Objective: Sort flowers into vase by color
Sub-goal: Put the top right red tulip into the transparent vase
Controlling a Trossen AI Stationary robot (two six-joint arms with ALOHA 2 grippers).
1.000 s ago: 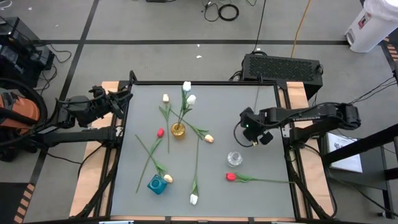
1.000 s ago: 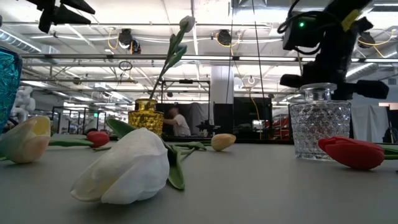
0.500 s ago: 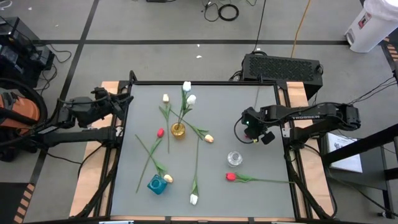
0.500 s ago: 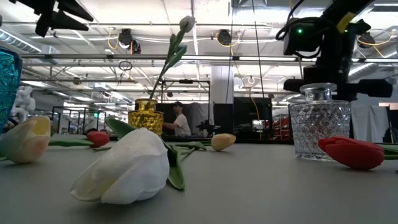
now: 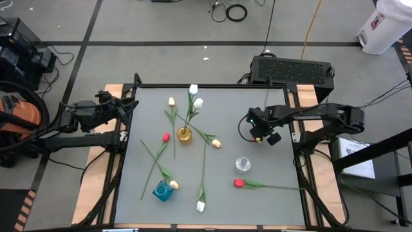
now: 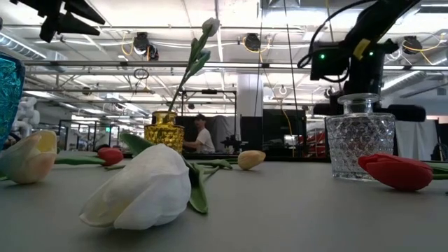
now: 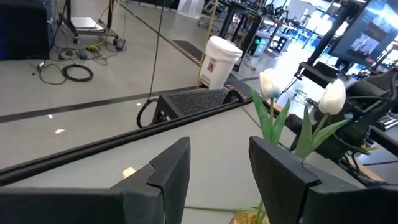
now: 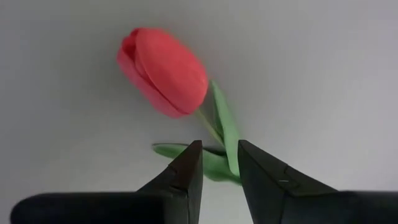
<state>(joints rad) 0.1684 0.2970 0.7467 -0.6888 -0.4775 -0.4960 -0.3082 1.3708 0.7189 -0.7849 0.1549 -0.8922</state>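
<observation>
Right gripper (image 5: 264, 133), jaws parted and empty, hangs over the bench's right half near the glass vase (image 5: 243, 164). Left gripper (image 5: 126, 103), jaws released, waits at the left edge. Gold vase (image 5: 185, 135) holds white tulips (image 5: 195, 96); stems partly overlap.

The blue vase (image 6: 8, 91) is cut off by the low view's left edge. The red tulip (image 6: 396, 172) is cut off at the right edge there. The gold vase (image 7: 249, 218) is mostly cut off by the bottom edge in the left wrist view.
</observation>
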